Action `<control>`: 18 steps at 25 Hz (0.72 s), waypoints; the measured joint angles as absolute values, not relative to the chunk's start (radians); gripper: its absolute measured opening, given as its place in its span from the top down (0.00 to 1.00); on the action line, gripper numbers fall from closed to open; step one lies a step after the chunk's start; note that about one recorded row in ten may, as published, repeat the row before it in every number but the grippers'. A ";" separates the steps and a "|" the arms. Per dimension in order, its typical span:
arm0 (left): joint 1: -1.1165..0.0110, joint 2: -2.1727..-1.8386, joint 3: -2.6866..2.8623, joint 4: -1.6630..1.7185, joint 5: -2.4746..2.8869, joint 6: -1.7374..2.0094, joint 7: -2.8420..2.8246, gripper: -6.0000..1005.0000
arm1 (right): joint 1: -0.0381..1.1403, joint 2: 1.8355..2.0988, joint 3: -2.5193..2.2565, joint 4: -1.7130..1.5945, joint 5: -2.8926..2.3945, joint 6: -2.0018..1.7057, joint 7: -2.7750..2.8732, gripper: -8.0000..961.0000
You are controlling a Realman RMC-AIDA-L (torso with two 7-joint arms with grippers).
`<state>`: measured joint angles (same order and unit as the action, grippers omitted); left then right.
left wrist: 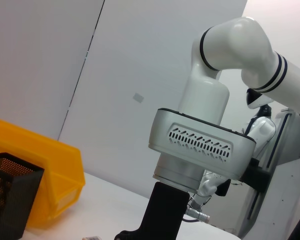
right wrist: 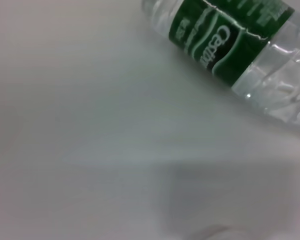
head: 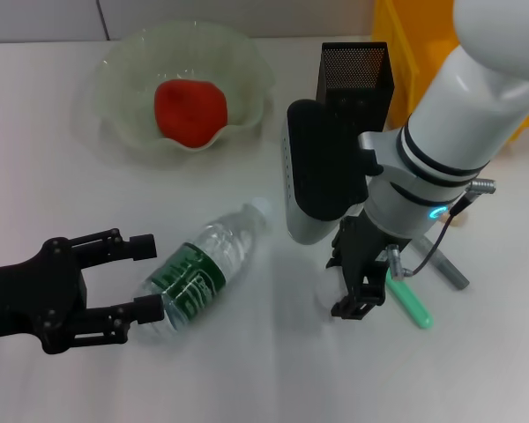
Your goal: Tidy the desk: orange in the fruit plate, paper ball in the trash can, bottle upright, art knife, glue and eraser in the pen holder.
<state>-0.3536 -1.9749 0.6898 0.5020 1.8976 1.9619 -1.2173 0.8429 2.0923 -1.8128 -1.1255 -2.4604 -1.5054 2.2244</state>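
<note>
A clear water bottle point(head: 207, 264) with a green label lies on its side on the white table; it also shows in the right wrist view point(right wrist: 230, 45). My left gripper point(head: 146, 277) is open, with its fingertips above the table near the bottle's bottom end. A red-orange fruit point(head: 189, 112) sits in the translucent fruit plate point(head: 123, 79). My right gripper point(head: 360, 286) points down at the table, beside a green stick-shaped tool point(head: 412, 304) and a grey pen-shaped item point(head: 447, 266). The black mesh pen holder point(head: 353, 75) stands behind the right arm. No paper ball or trash can shows.
A yellow bin point(head: 406, 44) stands at the back right, beside the pen holder; both also show in the left wrist view, the bin point(left wrist: 45, 165) and the holder point(left wrist: 10, 200). The right arm's white forearm point(head: 450, 132) reaches over the table's right side.
</note>
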 joint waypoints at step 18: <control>-0.354 -1.974 0.683 0.503 1.896 1.968 -1.218 0.21 | 0.859 2.082 -1.279 -1.400 -2.904 -1.341 2.570 0.41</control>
